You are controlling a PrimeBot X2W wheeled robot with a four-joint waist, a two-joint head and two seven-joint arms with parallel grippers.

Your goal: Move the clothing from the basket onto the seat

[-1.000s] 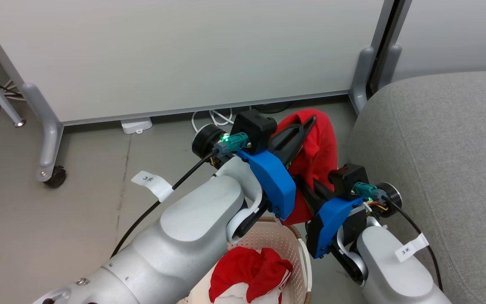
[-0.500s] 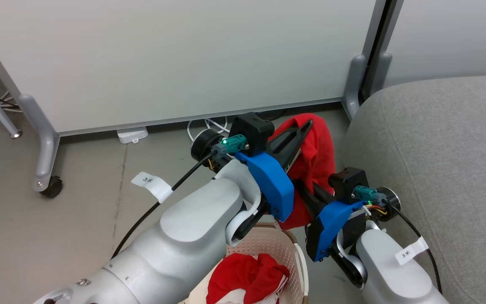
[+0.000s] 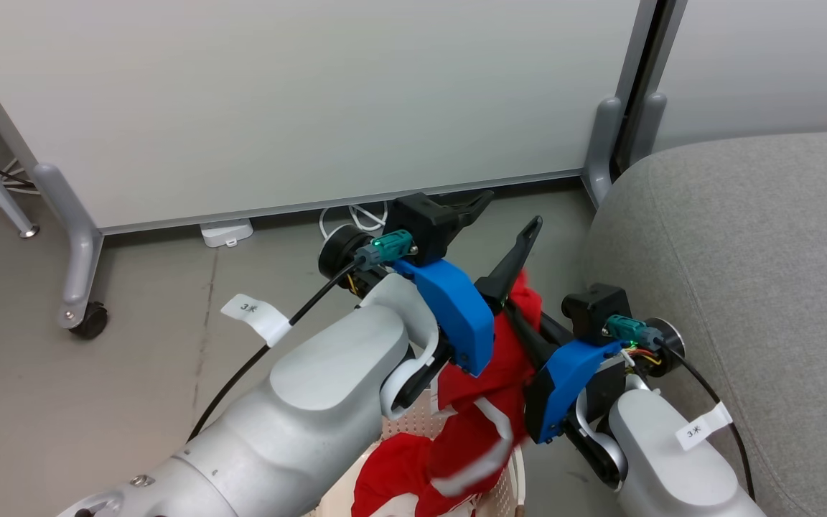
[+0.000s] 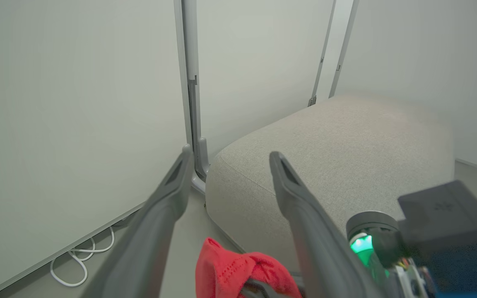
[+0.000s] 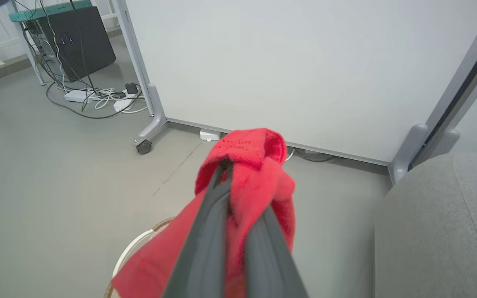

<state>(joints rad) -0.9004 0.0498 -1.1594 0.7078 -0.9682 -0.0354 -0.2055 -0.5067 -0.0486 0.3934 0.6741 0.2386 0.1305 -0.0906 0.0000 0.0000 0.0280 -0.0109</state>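
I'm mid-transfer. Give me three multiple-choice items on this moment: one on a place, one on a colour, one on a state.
1. On which side of the basket is the seat?
A) the robot's right
B) the robot's left
C) beneath it

2. What colour is the trim on the red clothing?
A) blue
B) white
C) yellow

3. How is the left gripper?
A) shut on the clothing
B) shut on the basket's rim
C) open, holding nothing

Answers:
1 A: in the head view the grey cushion lies to the right of the basket.
2 B: white bands cross the red fabric hanging over the basket.
3 C: its fingers stand apart with nothing between them, while the right gripper is shut on the clothing.
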